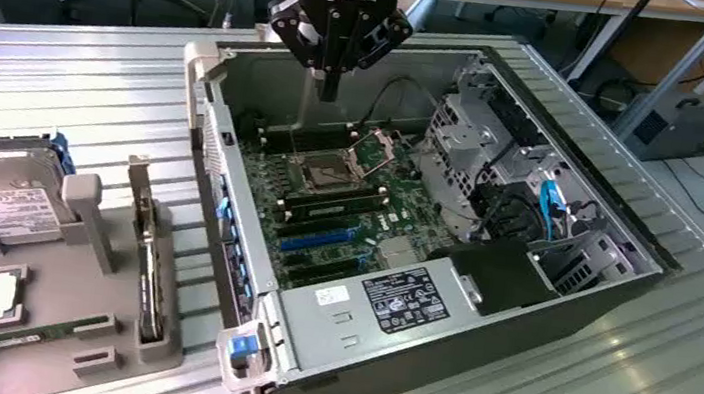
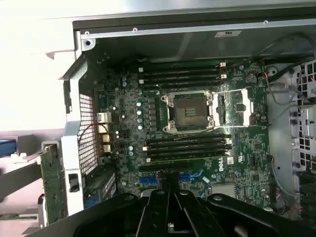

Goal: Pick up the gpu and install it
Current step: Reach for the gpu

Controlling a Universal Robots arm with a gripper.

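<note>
Exterior view: the hand [image 1: 326, 91] hangs above the open computer case [image 1: 273, 77], clenched on nothing. The gpu [image 1: 145, 262] stands on edge in the grey holder [image 1: 100, 277] beside the case, on the worktop [image 1: 71, 82].

Wrist view: the motherboard [image 2: 197, 148] lies inside the case, beneath the hand.

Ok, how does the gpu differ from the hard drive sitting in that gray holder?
The gpu is a thin card standing on edge in a narrow slot; the hard drive is a thick silver box, leaning back with its white label showing. The gpu stands nearer the computer case, the hard drive toward the exterior view's left. Both rest in the gray holder.
</note>
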